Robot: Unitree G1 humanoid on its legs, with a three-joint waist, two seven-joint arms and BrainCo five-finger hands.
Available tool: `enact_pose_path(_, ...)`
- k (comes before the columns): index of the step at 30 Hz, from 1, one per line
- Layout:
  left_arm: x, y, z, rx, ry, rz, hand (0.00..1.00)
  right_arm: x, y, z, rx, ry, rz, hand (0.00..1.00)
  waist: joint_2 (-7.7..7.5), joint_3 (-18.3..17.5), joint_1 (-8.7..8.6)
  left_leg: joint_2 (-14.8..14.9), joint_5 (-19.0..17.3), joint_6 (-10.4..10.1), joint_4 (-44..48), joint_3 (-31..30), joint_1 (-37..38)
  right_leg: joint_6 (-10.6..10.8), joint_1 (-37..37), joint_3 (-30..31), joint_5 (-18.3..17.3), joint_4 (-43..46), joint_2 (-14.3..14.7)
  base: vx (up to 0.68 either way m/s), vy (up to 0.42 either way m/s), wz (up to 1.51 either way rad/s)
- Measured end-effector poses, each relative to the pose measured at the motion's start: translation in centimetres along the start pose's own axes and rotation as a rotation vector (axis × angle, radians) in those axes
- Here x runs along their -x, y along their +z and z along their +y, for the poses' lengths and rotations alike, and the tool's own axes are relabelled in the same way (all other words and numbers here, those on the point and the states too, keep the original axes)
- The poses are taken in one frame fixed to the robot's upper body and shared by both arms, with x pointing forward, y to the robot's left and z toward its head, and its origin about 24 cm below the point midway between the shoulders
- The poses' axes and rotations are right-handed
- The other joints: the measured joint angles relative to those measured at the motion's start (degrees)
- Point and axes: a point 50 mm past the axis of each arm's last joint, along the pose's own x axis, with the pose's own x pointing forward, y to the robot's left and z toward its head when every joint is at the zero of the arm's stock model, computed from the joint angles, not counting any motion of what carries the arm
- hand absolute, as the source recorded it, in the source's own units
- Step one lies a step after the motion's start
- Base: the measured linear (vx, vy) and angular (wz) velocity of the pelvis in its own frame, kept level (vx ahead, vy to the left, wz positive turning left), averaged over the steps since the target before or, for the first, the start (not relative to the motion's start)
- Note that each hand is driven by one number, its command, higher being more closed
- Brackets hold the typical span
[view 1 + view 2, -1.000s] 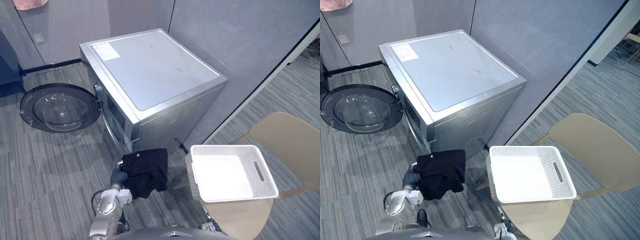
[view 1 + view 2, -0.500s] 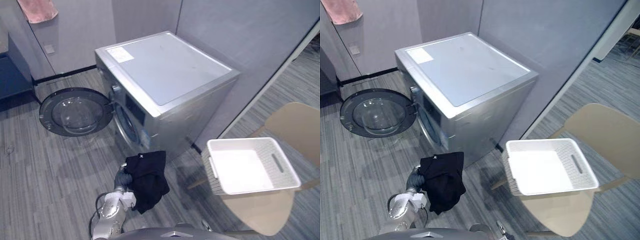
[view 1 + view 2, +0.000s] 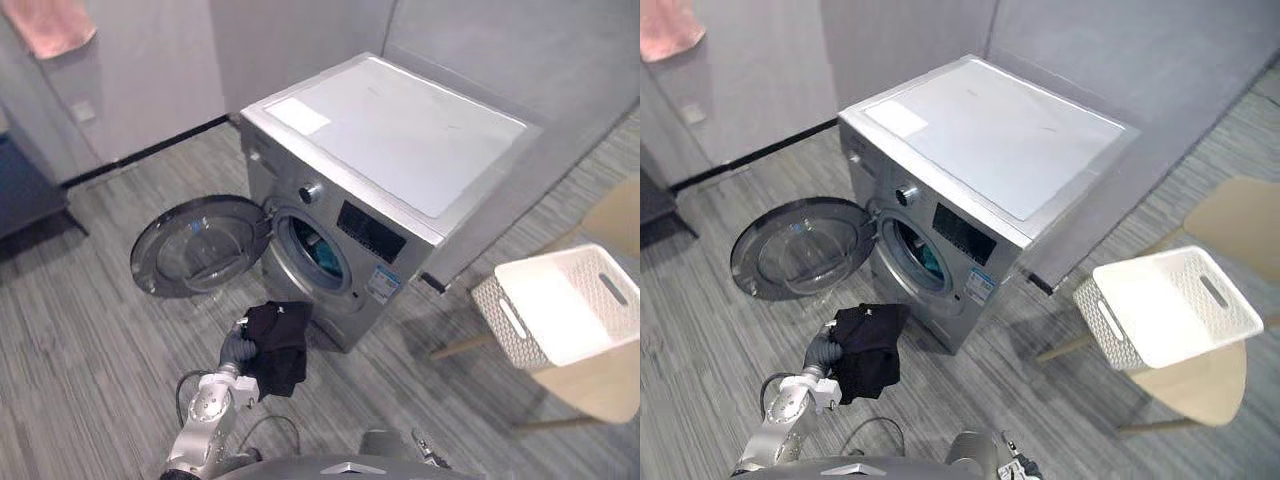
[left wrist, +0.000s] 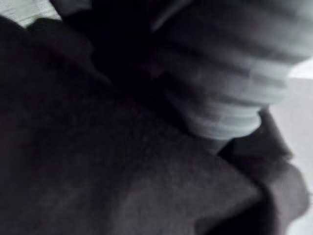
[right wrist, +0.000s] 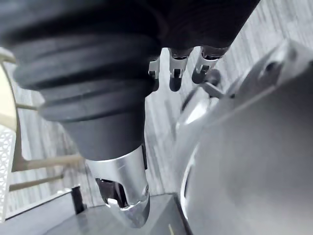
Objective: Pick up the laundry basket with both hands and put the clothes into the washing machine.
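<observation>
Though near door edge (image 3: 230,283), garment (image 3: 277,343) clear.

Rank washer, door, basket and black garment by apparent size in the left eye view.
1. washer
2-3. door and basket: about alike; the basket runs off the picture's edge, so unsure
4. garment

Head eyes look steeply down, sharing washing machine (image 3: 400,135) and basket (image 3: 498,332); wrist cameras sit very close.

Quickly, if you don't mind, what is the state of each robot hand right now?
Left robot hand: closed, gripping the black garment it carries.
Right robot hand: open, holding nothing.
</observation>
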Motion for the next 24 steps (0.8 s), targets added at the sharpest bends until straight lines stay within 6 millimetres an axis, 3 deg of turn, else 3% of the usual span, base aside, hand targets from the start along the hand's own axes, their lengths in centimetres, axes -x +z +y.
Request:
enact_pose_path(1, 0.0, 0.0, 0.0, 0.001, 0.0, 0.0, 1.0, 0.0, 0.0, 0.0, 0.0, 0.004, -0.004, 0.0, 0.01, 0.0, -0.1, -0.1, 0.0, 0.0, -0.5, 0.6, 0.4, 0.0, -0.3, -0.9, -0.6, -0.2, 1.0, 0.11, 0.111, -0.89)
enact_pose_path(4, -0.8, 0.1, -0.8, 0.016, -0.014, 0.001, 1.0, 0.2, 0.3, 1.0, -0.011, 0.059, -0.041, 0.0, -0.32, 0.6, -1.73, -0.7, -1.1, -0.3, -2.8, 4.7, 2.8, -0.4, -0.9, -3.8, -2.3, -11.2, 9.3, 0.16, 0.017, -0.65)
enact_pose_path(5, -1.2, 0.4, -1.5, 0.032, -0.03, -0.011, 1.0, 0.3, 0.4, 1.0, -0.014, 0.065, -0.05, 0.0, -0.2, 0.8, -2.39, -0.7, -1.4, -1.0, -3.4, 5.5, 3.5, -1.2, -1.6, -3.2, -1.0, -15.8, 10.4, 0.27, -0.064, -0.35)
enact_pose_path(6, -1.7, 1.0, -2.8, 0.045, -0.07, -0.031, 1.0, 0.6, -0.2, 0.1, -0.037, 0.048, -0.044, 0.0, -0.74, 0.8, -2.63, -1.0, -2.5, -2.8, -3.0, 5.6, 4.7, -1.6, -0.2, -1.4, 6.8, -23.0, 9.5, 0.26, -0.076, -0.18)
enact_pose_path(7, -1.8, 1.0, -3.1, 0.05, -0.076, -0.032, 1.0, 0.7, -0.3, -0.3, -0.044, 0.036, -0.043, 0.0, -0.69, 0.8, -2.53, -0.8, -2.8, -3.1, -2.8, 5.6, 5.1, -4.0, 0.1, -1.9, 7.1, -22.8, 9.8, 0.37, -0.131, -0.02)
enact_pose_path(8, -1.9, 1.1, -4.2, 0.066, -0.105, -0.033, 1.0, 0.8, -0.3, -1.0, -0.064, 0.013, -0.044, 0.0, 0.55, 0.7, -2.63, 0.9, -3.2, -3.4, -1.3, 5.8, 6.0, -4.0, 2.2, -2.7, 6.6, -23.3, 11.1, 0.37, -0.145, 0.14)
enact_pose_path(10, -2.4, 1.7, -6.2, 0.054, -0.188, -0.05, 1.0, 0.9, -0.2, -2.3, -0.116, -0.034, -0.051, 0.0, 0.62, 1.5, -2.93, 3.9, -4.1, -4.7, 9.6, 6.0, 4.2, -4.3, 6.9, -4.1, 5.2, -24.8, 11.2, 0.33, -0.145, 0.4)
enact_pose_path(11, -2.4, 2.1, -7.3, 0.054, -0.237, -0.064, 1.0, 1.0, -0.4, -2.8, -0.149, -0.059, -0.048, 0.0, 0.3, 1.9, -2.61, 7.2, -3.7, -4.7, 23.3, 5.4, 0.6, -4.5, 10.0, -4.2, 4.3, -25.4, 11.3, 0.21, -0.104, 0.3)
enact_pose_path(13, -2.3, 2.5, -7.7, 0.064, -0.263, -0.08, 1.0, 0.9, -0.2, -2.9, -0.138, -0.057, -0.053, 0.0, -0.13, 2.8, -2.15, 11.0, -0.9, -3.4, 45.7, 1.3, -6.3, -5.0, 13.7, -3.4, 1.9, -24.3, 11.4, 0.22, -0.063, -0.14)
enact_pose_path(14, -2.3, 2.5, -7.6, 0.083, -0.26, -0.079, 1.0, 0.8, 0.2, -2.7, -0.126, -0.048, -0.062, 0.0, 0.69, 3.1, -1.53, 11.4, -0.6, -2.8, 54.8, -2.3, -9.7, -5.0, 15.7, -1.8, 0.9, -24.1, 11.9, 0.18, -0.004, -0.51)
enact_pose_path(15, -2.2, 2.5, -7.5, 0.091, -0.258, -0.078, 1.0, 0.8, 0.3, -2.5, -0.113, -0.04, -0.065, 0.0, 1.01, 3.0, -0.94, 11.3, -0.7, -2.9, 57.3, -3.7, -11.1, -4.9, 16.3, -0.7, 0.5, -24.1, 12.1, 0.16, 0.061, -0.83)
enact_pose_path(16, -1.8, 2.5, -7.3, 0.108, -0.247, -0.084, 1.0, 0.7, 0.5, -2.0, -0.09, -0.018, -0.062, 0.0, 1.12, 3.0, 0.13, 11.4, -1.2, -2.9, 57.4, -5.6, -13.0, -4.3, 17.1, 1.4, 0.0, -24.5, 12.4, 0.11, 0.073, -0.86)
enact_pose_path(18, -1.5, 2.5, -7.2, 0.12, -0.239, -0.09, 1.0, 0.8, 0.3, -1.6, -0.066, 0.0, -0.054, 0.0, 0.6, 2.9, 0.77, 12.6, -2.5, -0.9, 48.6, -8.4, -15.1, -3.0, 17.8, 3.5, -0.8, -25.5, 12.6, 0.12, 0.097, -0.72)
enact_pose_path(20, -1.2, 2.3, -6.9, 0.128, -0.225, -0.084, 1.0, 0.5, 0.9, 0.0, -0.046, 0.046, -0.069, 0.0, 0.31, 3.0, 1.45, 14.2, -3.0, 0.6, 27.1, -14.5, -13.4, -1.7, 17.1, 8.7, -1.5, -24.7, 13.2, 0.2, 0.183, -0.82)
enact_pose_path(21, -1.2, 2.3, -6.8, 0.128, -0.223, -0.083, 1.0, 0.5, 1.0, 0.1, -0.046, 0.049, -0.072, 0.0, 0.28, 3.0, 1.56, 14.1, -2.9, 0.6, 25.5, -15.3, -12.9, -1.5, 16.9, 9.2, -1.6, -24.5, 13.2, 0.18, 0.238, -1.3)
enact_pose_path(22, -1.0, 1.8, -6.6, 0.127, -0.212, -0.067, 1.0, 0.3, 1.7, 0.4, -0.033, 0.059, -0.09, 0.0, 0.55, 1.6, 2.19, 12.4, -1.7, -1.1, 14.8, -23.9, -10.6, 0.4, 14.7, 13.0, -2.9, -22.9, 12.8, 0.14, 0.24, -1.06)
enact_pose_path(24, -1.1, 1.3, -6.4, 0.118, -0.213, -0.041, 1.0, 0.1, 2.0, 0.4, -0.015, 0.051, -0.09, 0.0, 1.07, 0.9, 1.57, 11.0, 1.0, -3.7, 9.3, -24.0, -9.7, 1.5, 14.3, 14.5, -2.8, -22.2, 11.7, 0.23, 0.395, -0.67)
